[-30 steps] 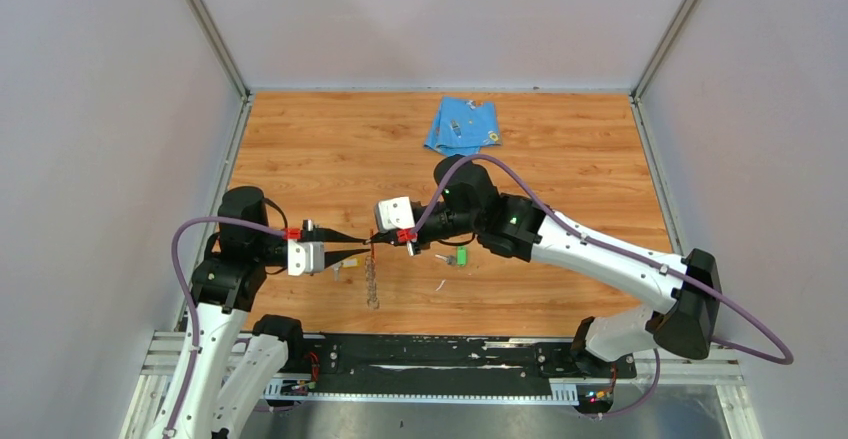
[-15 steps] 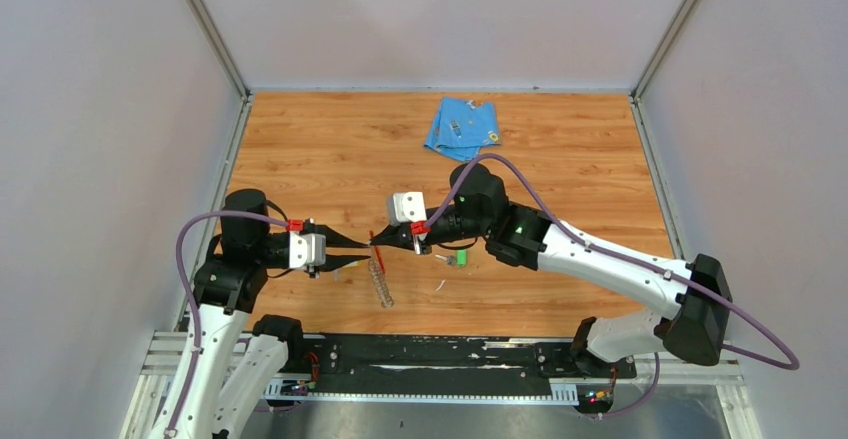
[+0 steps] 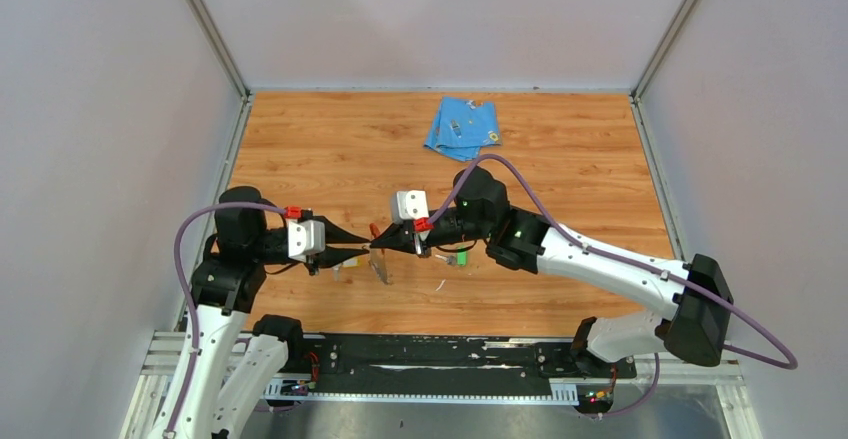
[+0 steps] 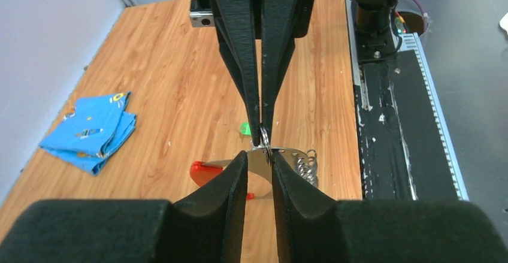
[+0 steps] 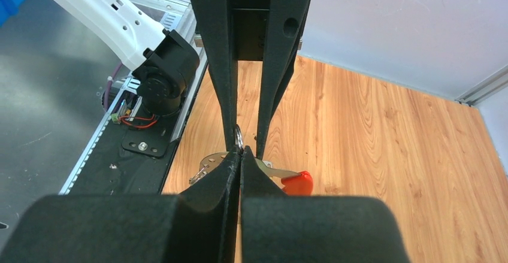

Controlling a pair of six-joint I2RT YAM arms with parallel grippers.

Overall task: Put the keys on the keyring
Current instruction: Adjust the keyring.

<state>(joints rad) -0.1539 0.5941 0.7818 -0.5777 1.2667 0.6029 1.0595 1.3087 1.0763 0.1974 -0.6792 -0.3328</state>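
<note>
The keyring (image 3: 381,265), a flat silvery plate with a red end (image 4: 203,171) and a dangling coil of links (image 4: 305,165), hangs above the table between both arms. My right gripper (image 3: 381,246) is shut on its small wire ring (image 5: 238,137). My left gripper (image 4: 259,155) faces it tip to tip. Its fingers stand slightly apart, and the plate lies across behind the gap, so the left gripper is open. The green key (image 3: 461,257) lies on the wood under the right wrist. A small yellowish key (image 3: 343,267) lies below the left gripper.
A folded blue cloth (image 3: 463,125) lies at the back of the wooden table. A tiny pale scrap (image 3: 440,284) rests near the front. The black base rail (image 3: 430,354) runs along the near edge, and grey walls close in on three sides.
The right gripper turned a little with the keyring, which went from hanging straight down to slightly aslant. The left fingers parted a little.
</note>
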